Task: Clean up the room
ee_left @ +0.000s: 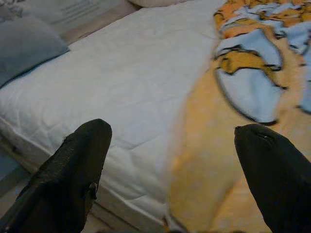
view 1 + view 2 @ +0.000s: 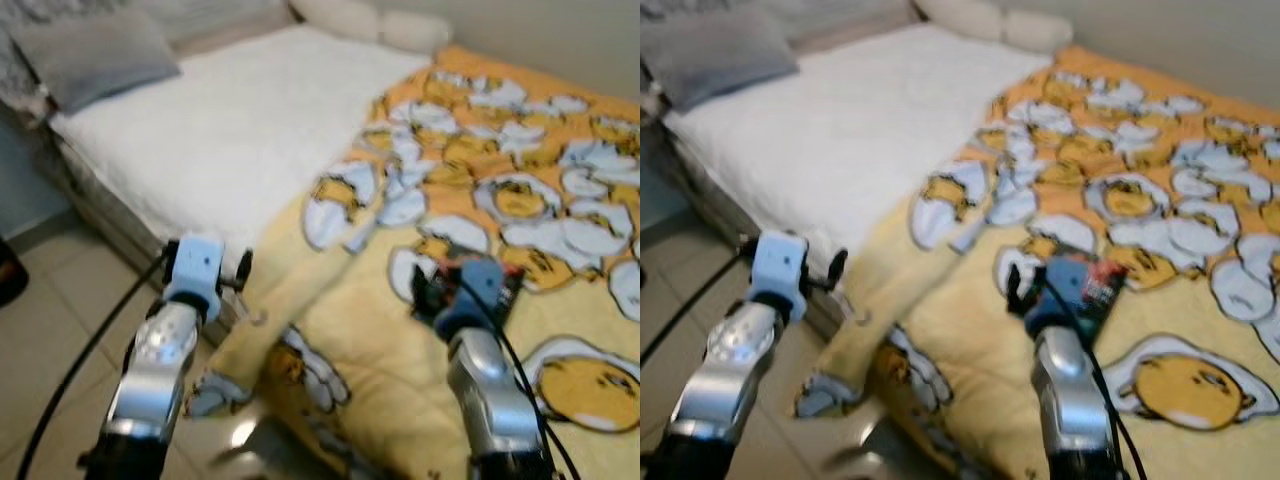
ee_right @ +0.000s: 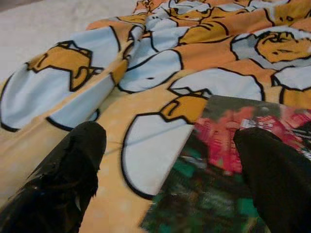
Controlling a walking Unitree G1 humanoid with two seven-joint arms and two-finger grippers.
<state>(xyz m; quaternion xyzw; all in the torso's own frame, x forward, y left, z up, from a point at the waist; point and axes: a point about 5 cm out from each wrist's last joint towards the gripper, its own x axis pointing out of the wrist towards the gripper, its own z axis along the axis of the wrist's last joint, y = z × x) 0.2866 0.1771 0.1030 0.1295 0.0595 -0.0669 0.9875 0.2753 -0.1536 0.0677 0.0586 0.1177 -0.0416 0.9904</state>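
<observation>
The right gripper (image 3: 170, 145), fingers spread apart, hovers just above a magazine (image 3: 228, 170) lying on the yellow egg-print blanket (image 2: 520, 180). The left gripper (image 1: 175, 155), also spread, hangs over the blanket's edge beside the white mattress (image 2: 230, 120).

Your right gripper (image 3: 170, 141) spread over the yellow blanket (image 2: 400, 330), dark booklet (image 3: 218, 184) flat under one finger, white mattress (image 2: 230, 130) bare ahead of you, grey pillow (image 2: 90, 55) at its far corner, pale pillows (image 2: 370, 20) at the wall.
</observation>
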